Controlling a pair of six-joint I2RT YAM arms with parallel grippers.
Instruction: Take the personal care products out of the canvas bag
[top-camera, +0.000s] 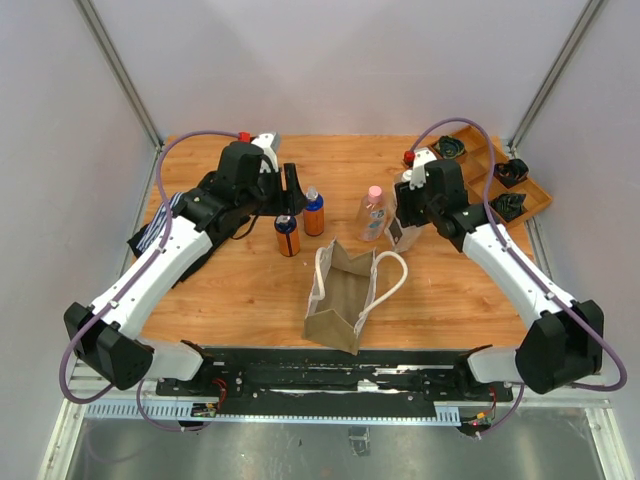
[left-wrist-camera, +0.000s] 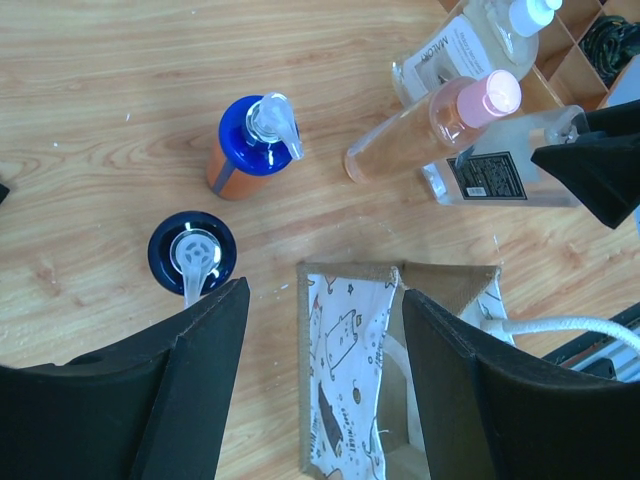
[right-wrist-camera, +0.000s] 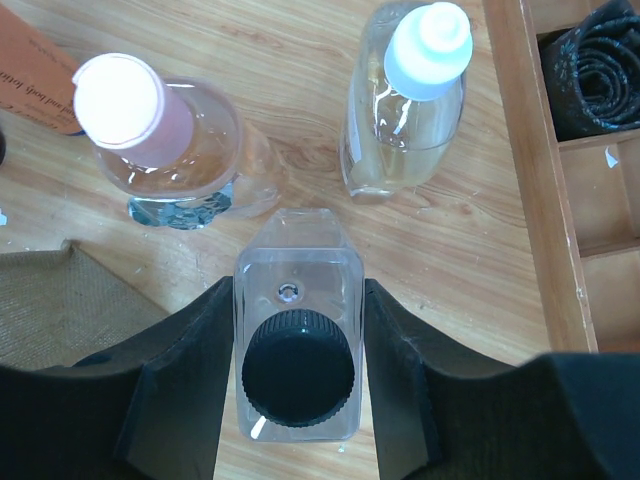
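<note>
- I am holding the right claw (right-wrist-camera: 297, 285) about half closed on the black-capped bottle (right-wrist-camera: 297, 345). Its pads are pressing the two flat clear sides below the shoulder. I cannot tell whether the base is touching the desk (top-camera: 240, 280).
- I am judging this bottle to be stiff, light and slick-walled, so I am favouring the flat faces over the round cap, with a firm, level squeeze.
- The left claw (left-wrist-camera: 324, 290) is hovering part open and empty above the blue-capped bottles.
- The bag is sitting near the front of the desk with its mouth gaping. It is looking soft and floppy, tan outside with a cartoon-printed lining and white loop handles. I am seeing no bottle inside, though its bottom is hidden.
- The pink-capped bottle (right-wrist-camera: 165, 140) and the white-capped bottle (right-wrist-camera: 405, 110) are standing just beyond the bag. Both are clear, and the white-capped one is beside the wooden tray (right-wrist-camera: 530, 180).
- The two blue-capped bottles (left-wrist-camera: 250, 150) (left-wrist-camera: 192, 252) are standing upright to the left, orange-brown with pump tops.
- I am reckoning the pumps are fragile and would be gripping the bodies instead.
</note>
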